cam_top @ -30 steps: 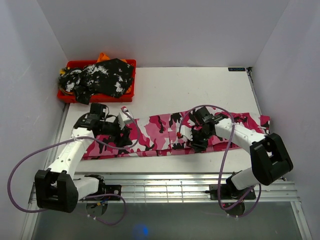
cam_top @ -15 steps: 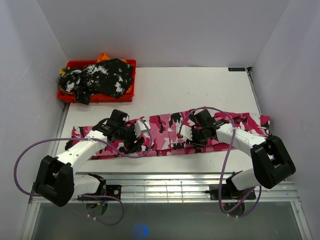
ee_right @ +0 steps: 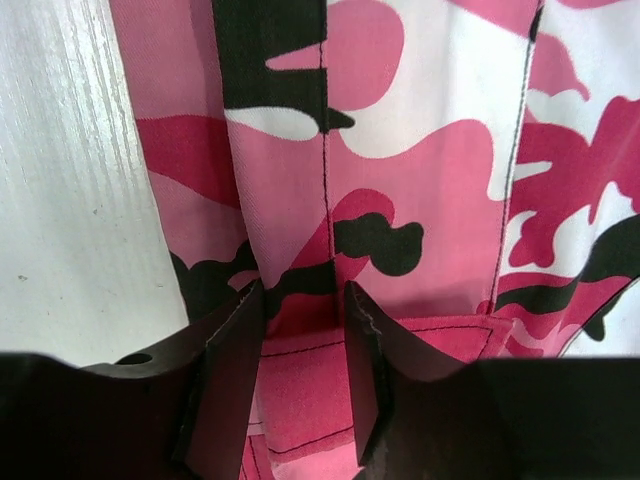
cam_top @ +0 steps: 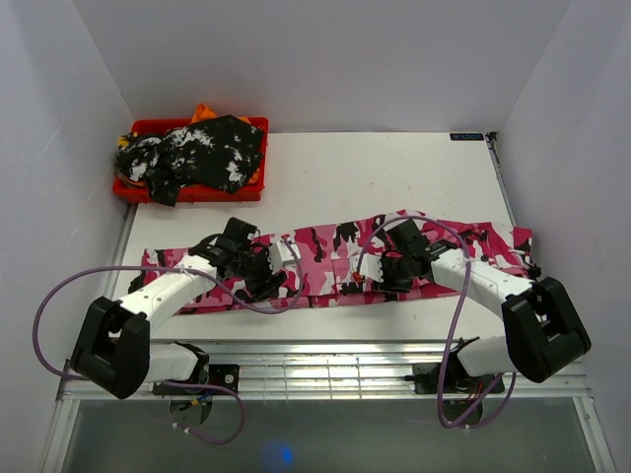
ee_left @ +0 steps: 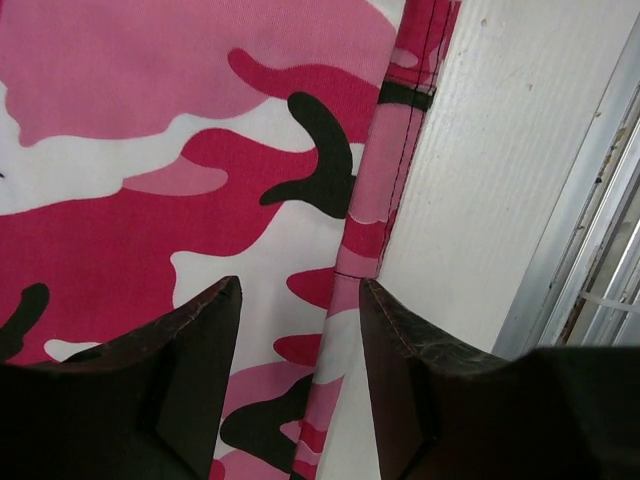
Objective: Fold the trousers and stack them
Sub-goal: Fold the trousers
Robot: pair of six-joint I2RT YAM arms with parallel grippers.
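Leftward of centre a second ago, the left gripper has swung along the trousers toward their middle and narrowed somewhat, while the right gripper has barely shifted. The pink, white and black camouflage trousers lie stretched out flat, lengthwise along the front part of the worktop, which leaves their whole near edge within reach of both arms. In the left wrist view the fingers stand spread, pinching nothing, with the stitched near hem running up between them and bare worktop just to the right; that placement suits taking hold of the edge itself. In the right wrist view the jaws are also apart, though closer together, straddling a stitched seam just above a pocket flap, and no cloth appears gathered between them. With one gripper either side of the middle and both low over the same long edge, the arms look set to grasp it together and carry it over for another fold; this is a judgement, as so far the trousers are only folded lengthwise, one leg over the other. A black-and-white mottled garment sits heaped in the red tray at the far left corner, well apart from the arms.
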